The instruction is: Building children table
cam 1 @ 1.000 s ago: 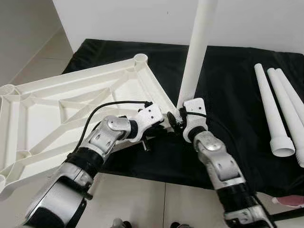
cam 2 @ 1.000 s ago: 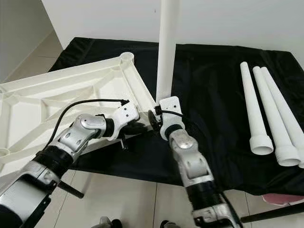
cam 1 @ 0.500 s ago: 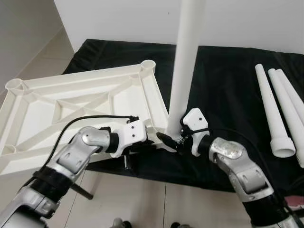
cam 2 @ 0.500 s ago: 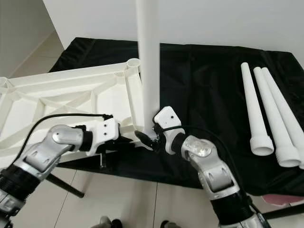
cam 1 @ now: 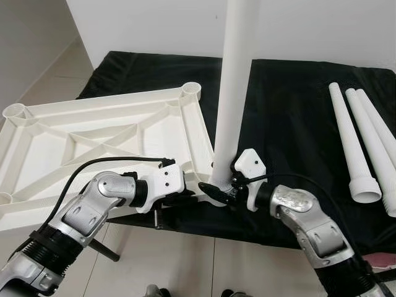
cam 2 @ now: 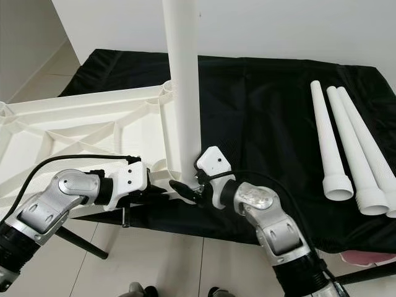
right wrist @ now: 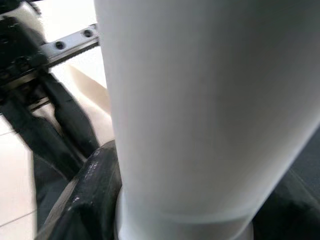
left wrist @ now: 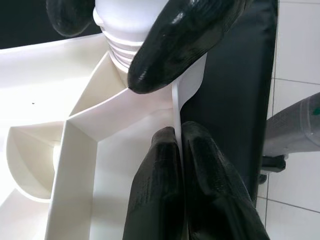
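My R gripper (cam 1: 218, 187) was clenched on the leg (cam 1: 234, 93), upright at the tabletop (cam 1: 93, 136) corner. L gripper (left wrist: 181, 165) pinched the tabletop's rim.

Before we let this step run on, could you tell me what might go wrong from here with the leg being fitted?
1. The right gripper holds the tall table leg only at its base, so it could lean and jam in the corner socket.
2. The left gripper pinches just the thin rim of the tabletop, which overhangs the black cloth; it might slip or tip.
3. The spare legs lie loose and could roll.
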`<state>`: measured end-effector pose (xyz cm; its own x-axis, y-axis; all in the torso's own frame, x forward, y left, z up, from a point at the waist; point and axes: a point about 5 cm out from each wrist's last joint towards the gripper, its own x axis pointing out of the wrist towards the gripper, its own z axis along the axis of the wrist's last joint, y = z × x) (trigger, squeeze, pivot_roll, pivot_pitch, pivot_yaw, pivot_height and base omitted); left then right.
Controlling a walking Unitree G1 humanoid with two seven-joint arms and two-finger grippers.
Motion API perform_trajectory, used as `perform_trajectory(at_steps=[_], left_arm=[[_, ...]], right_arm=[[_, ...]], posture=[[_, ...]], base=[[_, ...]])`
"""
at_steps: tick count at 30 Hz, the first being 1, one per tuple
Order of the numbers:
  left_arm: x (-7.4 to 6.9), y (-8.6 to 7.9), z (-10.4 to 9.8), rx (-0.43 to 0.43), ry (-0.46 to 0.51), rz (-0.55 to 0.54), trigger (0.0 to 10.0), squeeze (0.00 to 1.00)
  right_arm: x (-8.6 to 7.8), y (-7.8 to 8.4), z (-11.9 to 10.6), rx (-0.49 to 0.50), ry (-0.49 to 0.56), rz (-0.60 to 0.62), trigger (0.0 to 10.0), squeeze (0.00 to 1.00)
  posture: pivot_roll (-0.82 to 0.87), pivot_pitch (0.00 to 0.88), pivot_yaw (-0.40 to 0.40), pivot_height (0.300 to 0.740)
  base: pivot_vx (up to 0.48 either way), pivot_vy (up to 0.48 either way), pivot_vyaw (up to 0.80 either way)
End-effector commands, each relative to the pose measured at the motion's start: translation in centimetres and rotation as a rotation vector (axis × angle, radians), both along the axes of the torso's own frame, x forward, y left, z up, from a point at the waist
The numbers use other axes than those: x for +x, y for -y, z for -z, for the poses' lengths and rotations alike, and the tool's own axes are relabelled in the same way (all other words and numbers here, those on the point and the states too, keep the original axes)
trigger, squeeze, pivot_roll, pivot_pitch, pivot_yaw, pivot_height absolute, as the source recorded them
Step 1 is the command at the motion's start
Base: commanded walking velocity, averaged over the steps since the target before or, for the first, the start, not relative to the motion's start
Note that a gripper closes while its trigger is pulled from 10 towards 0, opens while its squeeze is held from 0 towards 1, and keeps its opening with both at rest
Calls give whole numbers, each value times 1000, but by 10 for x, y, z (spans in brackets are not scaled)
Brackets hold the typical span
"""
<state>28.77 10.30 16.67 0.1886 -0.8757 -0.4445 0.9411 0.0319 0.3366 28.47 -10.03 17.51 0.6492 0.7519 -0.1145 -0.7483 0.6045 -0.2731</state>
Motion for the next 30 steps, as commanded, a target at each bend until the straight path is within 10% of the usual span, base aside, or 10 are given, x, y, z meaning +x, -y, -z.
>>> perform_trajectory(at_steps=[1,18,24,25,28,29,30], left_arm=[[-7,25,-8,-31,2,153,0,0],[65,71,-21,-9,198,-164,0,0],[69,79,-26,-33,192,-171,0,0],[69,79,-26,-39,186,-165,0,0],[69,78,-25,-52,173,-161,0,0],[68,77,-25,-52,167,-152,0,0],[68,77,-25,-52,167,-152,0,0]], right_arm=[[12,6,18,-57,-50,184,0,0],[71,28,21,-44,-18,835,0,0],[77,25,17,-19,-14,854,0,0],[76,22,16,-19,2,831,9137,0],[75,17,14,-7,26,787,10000,0],[74,16,13,10,32,765,10000,1000],[74,16,13,10,32,765,10000,1000]], posture=[[6,148,44,740],[3,174,55,740],[0,162,52,740],[1,159,53,740],[1,153,50,740],[1,151,49,740],[1,151,49,740]], base=[[0,0,0],[0,0,0],[0,0,0],[0,0,0],[0,0,0],[0,0,0],[0,0,0]])
